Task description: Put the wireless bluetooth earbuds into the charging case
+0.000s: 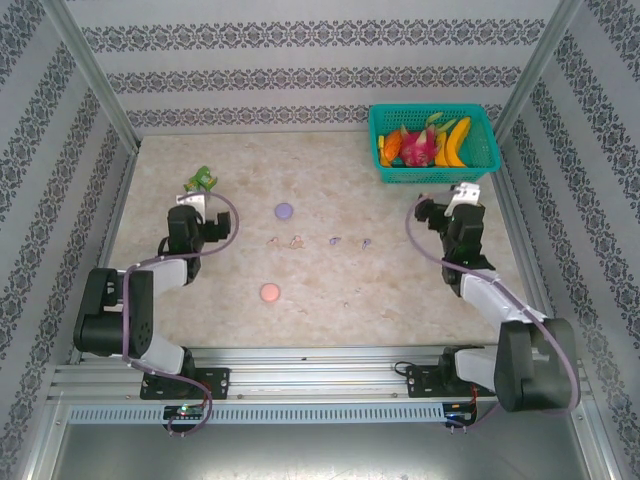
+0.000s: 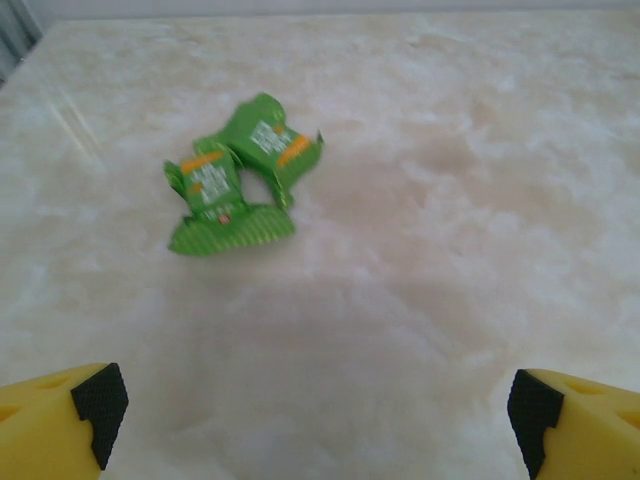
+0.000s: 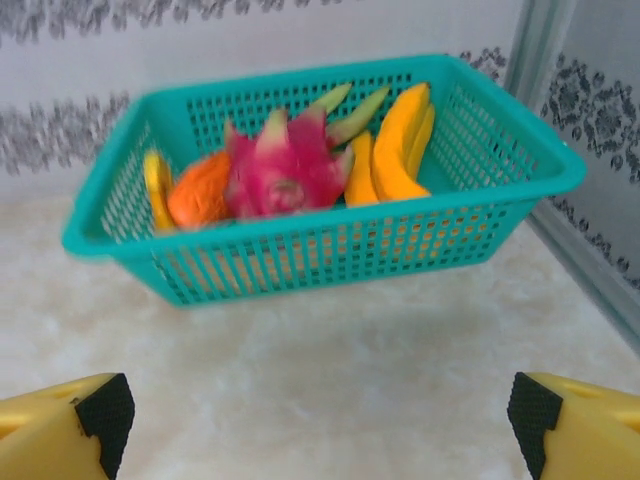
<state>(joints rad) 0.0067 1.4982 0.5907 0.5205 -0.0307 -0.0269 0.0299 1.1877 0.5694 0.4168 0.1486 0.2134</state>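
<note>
**Nothing picked up yet: both tools released, buds waiting mid-frame**

By my reading you are at the very start: no bud sits in a case. In the top view, on the worktop (image 1: 330,180), the lilac case (image 1: 284,211) lies just above centre and the pink case (image 1: 269,292) lies below it. The earbuds (image 1: 297,241) are strung in a loose row between them, apart from both. Whether either case has its lid up is too small to tell.

Your next move calls for swinging one tool in to that row and settling a careful pinch on a single tiny bud. A lid may need lifting first.

The right tool (image 3: 320,412) is released, jaws spread wide and empty, facing the basket (image 3: 320,260) at the upper right of the top view. The left tool (image 2: 320,410) is likewise released and holds nothing, over bare worktop, pointing at the green packets (image 2: 240,185) at upper left. Neither touches a case or a bud.
</note>
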